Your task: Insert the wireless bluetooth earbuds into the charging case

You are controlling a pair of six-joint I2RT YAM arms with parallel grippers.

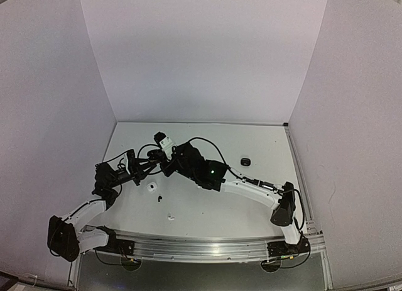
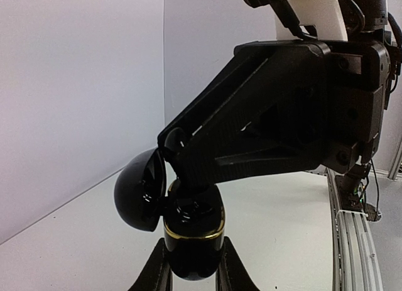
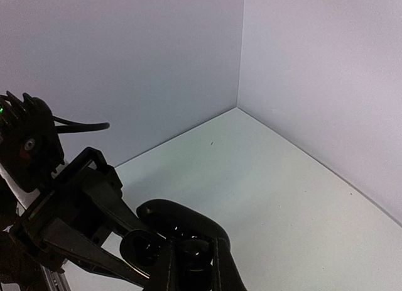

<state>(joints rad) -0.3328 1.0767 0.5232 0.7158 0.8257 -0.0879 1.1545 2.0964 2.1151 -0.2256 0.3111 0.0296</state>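
Note:
My left gripper (image 2: 193,256) is shut on a black charging case (image 2: 195,231) with a gold rim. It holds the case upright above the table, with the lid (image 2: 139,197) swung open to the left. My right gripper (image 3: 192,258) reaches down into the case's open top (image 3: 143,250). Its fingers stand a narrow gap apart around something black and glossy. I cannot tell whether that is an earbud or whether it is gripped. In the top view both grippers (image 1: 146,168) (image 1: 164,167) meet at the left middle. A black earbud (image 1: 159,198) and a white earbud (image 1: 169,217) lie loose on the table.
A small white case (image 1: 151,186) sits just in front of the grippers. A second black case (image 1: 245,161) lies to the right of the middle. White walls close in the table (image 1: 207,206) on three sides, and a metal rail (image 1: 201,248) runs along the near edge.

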